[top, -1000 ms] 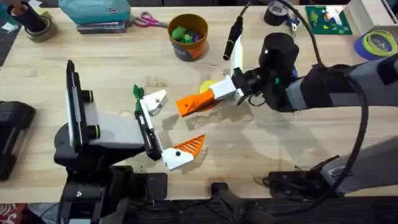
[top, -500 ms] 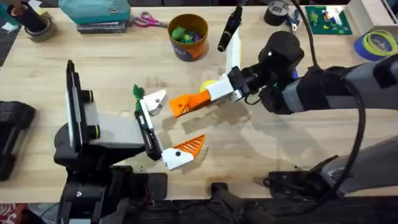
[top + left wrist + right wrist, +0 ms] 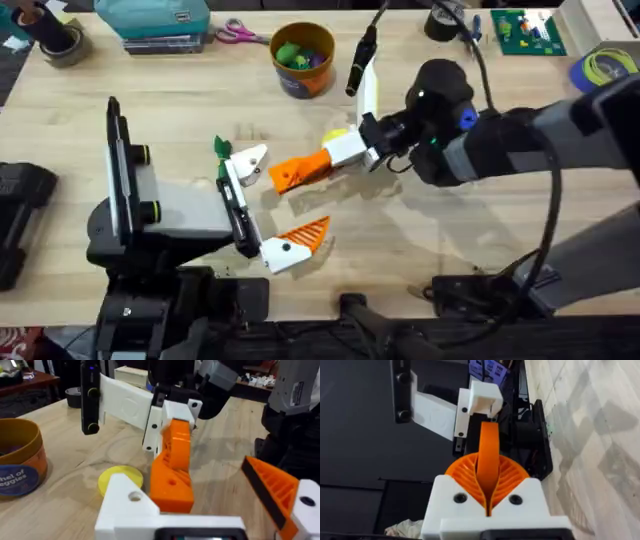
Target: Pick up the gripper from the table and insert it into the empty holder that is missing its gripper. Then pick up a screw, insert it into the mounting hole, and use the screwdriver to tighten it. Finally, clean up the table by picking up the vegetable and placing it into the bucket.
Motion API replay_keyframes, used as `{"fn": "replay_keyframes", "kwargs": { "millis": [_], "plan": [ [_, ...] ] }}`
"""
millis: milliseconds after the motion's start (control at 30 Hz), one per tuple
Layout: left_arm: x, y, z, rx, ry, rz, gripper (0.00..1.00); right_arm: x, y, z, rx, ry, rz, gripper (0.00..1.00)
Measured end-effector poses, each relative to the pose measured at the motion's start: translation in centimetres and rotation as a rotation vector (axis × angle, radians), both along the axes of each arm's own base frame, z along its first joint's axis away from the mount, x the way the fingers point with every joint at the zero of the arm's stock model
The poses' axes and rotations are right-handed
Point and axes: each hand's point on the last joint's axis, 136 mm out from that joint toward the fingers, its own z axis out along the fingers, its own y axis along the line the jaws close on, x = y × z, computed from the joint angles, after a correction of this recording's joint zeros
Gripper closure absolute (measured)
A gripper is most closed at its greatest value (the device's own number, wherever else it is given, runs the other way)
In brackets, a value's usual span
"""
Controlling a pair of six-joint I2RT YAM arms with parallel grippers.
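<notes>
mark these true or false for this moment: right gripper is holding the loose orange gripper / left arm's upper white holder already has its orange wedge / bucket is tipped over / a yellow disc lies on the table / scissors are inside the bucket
1. The right gripper is shut on the loose orange gripper. True.
2. The left arm's upper white holder already carries an orange wedge. False: it is bare; only the lower finger has one.
3. The bucket is tipped over. False: it stands upright, with colourful items inside.
4. A yellow disc lies flat on the table. True.
5. The scissors are in the bucket. False: they lie on the table beside it.
</notes>
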Motion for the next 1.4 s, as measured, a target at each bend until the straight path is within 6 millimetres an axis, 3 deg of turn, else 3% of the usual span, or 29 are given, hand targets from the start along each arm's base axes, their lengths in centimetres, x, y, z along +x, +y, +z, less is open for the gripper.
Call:
{"fn": "replay_keyframes", "kwargs": {
  "millis": [1400],
  "plan": [
    [0.0, 0.0, 0.0, 0.0, 0.0, 0.002, 0.015, 0.0, 1.3, 0.8, 0.005, 0.03, -0.037, 0.993]
  ]
}}
